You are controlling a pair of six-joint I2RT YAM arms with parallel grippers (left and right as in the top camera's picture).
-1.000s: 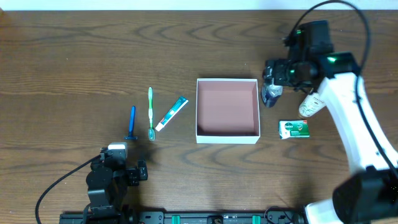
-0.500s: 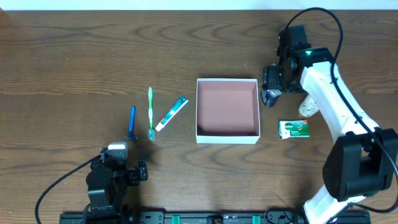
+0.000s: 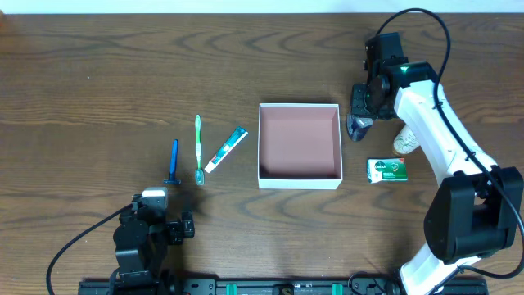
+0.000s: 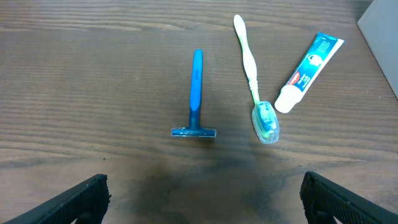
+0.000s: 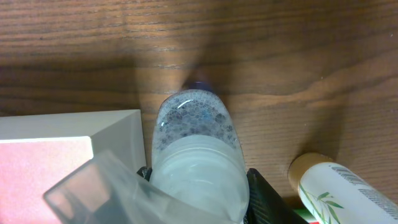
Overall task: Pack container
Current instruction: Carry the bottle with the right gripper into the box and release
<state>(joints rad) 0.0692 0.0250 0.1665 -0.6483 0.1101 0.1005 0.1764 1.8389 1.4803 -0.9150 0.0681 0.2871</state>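
Dark wood-grain table (image 3: pixel 123 65) fills every view. My right pincer (image 5: pixel 194 196) is clamped on a clear bottle (image 5: pixel 194 140) with foamy liquid inside, one finger against each side. Whether its base sits on the wood I cannot tell from the wrist camera. The container (image 3: pixel 299 139), open-topped with white walls and a pinkish-brown floor, sits just beside that pincer, toward the table's middle, its corner close to the bottle. A cream bottle (image 5: pixel 345 190) lies on the pincer's other side, with a green soap packet (image 3: pixel 386 170) near it. My left pincer (image 4: pixel 204 199) hangs with its fingers spread wide. Ahead of it lie a blue razor (image 4: pixel 196 93), a green toothbrush (image 4: pixel 252 78) and a toothpaste tube (image 4: pixel 308 68), all outside the container.
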